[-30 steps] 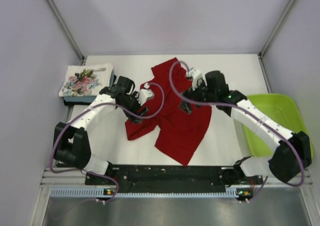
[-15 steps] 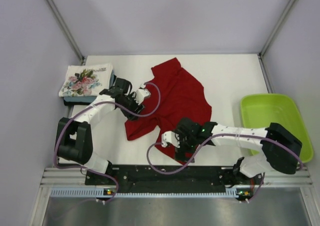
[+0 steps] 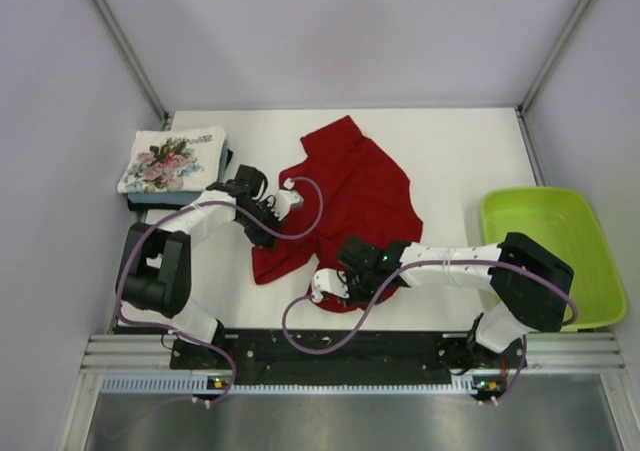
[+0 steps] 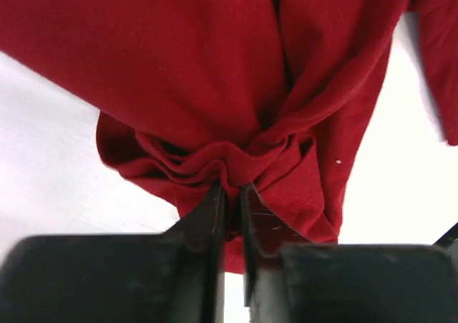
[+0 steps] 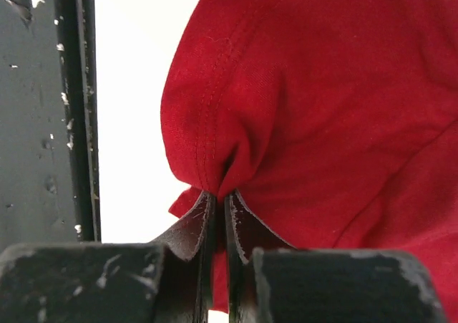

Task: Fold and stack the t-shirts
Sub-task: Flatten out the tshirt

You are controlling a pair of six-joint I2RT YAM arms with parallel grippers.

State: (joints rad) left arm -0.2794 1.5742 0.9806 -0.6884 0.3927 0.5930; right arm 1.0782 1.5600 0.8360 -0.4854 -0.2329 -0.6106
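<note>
Left arm [image 3: 205, 211]: I see it sharply bent at the elbow, forearm angled up and to the right. Left gripper [image 3: 287, 198]: low, fingers [image 4: 215, 205] pinched nearly together on a bunched fold of the red shirt [image 3: 365, 186].

Right arm [image 3: 450, 264]: folded, forearm stretched leftward, close to the bases. Right gripper [image 3: 322, 285]: fingers [image 5: 204, 219] clamped on the shirt's stitched hem.

My left arm [image 3: 200, 216] and right arm [image 3: 450, 264] wear white shells between chunky black joint housings, each trailing a looping purple cable [image 3: 321, 203]. The left tool [image 4: 230, 190] and right tool [image 5: 220, 198] end in thin matte-black fingers [image 5: 195, 228] above blocky, pale-scuffed bases.
</note>
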